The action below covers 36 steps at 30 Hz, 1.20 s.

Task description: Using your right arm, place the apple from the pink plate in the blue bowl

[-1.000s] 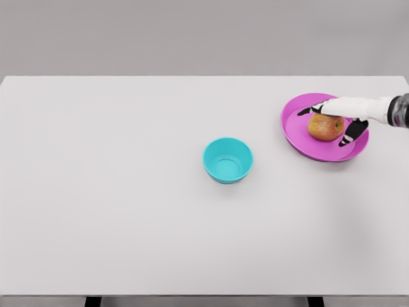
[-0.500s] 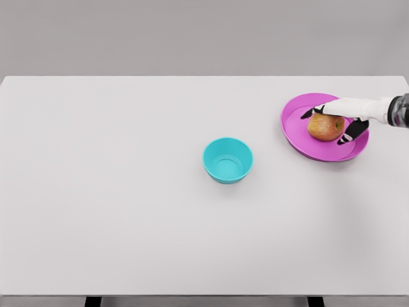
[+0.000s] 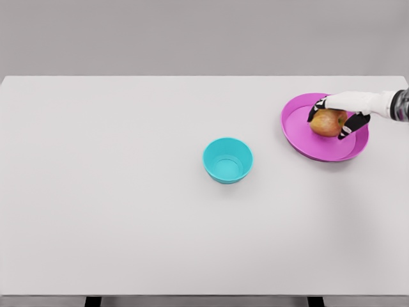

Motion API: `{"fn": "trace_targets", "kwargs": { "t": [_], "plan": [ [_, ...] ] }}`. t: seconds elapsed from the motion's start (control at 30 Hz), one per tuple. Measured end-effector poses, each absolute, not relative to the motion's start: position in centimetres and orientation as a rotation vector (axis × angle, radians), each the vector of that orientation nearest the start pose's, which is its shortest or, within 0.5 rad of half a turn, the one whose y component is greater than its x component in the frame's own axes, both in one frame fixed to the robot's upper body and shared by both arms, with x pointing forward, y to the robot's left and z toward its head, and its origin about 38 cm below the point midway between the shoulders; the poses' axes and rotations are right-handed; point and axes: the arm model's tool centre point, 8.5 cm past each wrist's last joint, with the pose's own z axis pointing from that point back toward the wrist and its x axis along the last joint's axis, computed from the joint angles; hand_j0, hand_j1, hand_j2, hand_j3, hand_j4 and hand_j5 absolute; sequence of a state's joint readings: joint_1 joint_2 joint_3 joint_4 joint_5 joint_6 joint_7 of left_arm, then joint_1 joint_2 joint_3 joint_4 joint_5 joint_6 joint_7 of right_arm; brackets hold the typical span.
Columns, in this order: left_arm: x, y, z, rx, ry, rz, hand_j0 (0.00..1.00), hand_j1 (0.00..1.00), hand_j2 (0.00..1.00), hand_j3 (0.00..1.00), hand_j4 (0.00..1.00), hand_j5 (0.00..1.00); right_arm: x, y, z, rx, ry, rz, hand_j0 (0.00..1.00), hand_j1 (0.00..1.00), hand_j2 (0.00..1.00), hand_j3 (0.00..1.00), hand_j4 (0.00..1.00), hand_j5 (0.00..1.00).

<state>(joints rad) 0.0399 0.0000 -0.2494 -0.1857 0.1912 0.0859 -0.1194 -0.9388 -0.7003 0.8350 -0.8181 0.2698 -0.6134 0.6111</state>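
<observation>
White table point(image 3: 128, 211) fills frame, grey wall behind. Upper right: right hand point(image 3: 342, 110) w/ fingers curled round apple point(image 3: 328, 123) over pink plate point(image 3: 303, 134). Blue bowl point(image 3: 228, 160) at centre, well apart. No legible markings.

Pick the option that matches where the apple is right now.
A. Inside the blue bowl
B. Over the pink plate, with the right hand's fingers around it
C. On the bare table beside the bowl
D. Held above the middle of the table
B: the apple sits over the pink plate with the right hand curled around it, far from the blue bowl.
</observation>
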Motion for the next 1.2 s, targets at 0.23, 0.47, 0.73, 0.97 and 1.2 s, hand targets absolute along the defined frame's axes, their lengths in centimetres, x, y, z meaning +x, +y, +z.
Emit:
{"fn": "trace_targets", "kwargs": {
  "t": [0.23,0.47,0.73,0.97,1.2],
  "plan": [
    [2.7,24.6,-26.4,-0.071,-0.049,-0.064,1.0,1.0,1.0,1.0,1.0,1.0,51.3,-37.0,20.0,-0.357,-1.136,1.853,0.65,0.65,0.65,0.65,0.65,0.65],
    [2.7,24.6,-26.4,-0.071,-0.049,-0.064,1.0,1.0,1.0,1.0,1.0,1.0,51.1,-34.5,21.7,-0.359,-1.205,1.925,0.65,0.65,0.65,0.65,0.65,0.65],
    [2.7,24.6,-26.4,-0.071,-0.049,-0.064,1.0,1.0,1.0,1.0,1.0,1.0,49.6,-30.3,24.1,-0.349,-1.314,2.061,0.65,0.65,0.65,0.65,0.65,0.65],
    [2.7,24.6,-26.4,-0.071,-0.049,-0.064,1.0,1.0,1.0,1.0,1.0,1.0,47.3,-25.9,26.2,-0.326,-1.428,2.199,0.65,0.65,0.65,0.65,0.65,0.65],
    [2.7,24.6,-26.4,-0.071,-0.049,-0.064,1.0,1.0,1.0,1.0,1.0,1.0,44.0,-21.9,26.2,-0.247,-1.517,2.319,0.65,0.65,0.65,0.65,0.65,0.65]
  ]
}}
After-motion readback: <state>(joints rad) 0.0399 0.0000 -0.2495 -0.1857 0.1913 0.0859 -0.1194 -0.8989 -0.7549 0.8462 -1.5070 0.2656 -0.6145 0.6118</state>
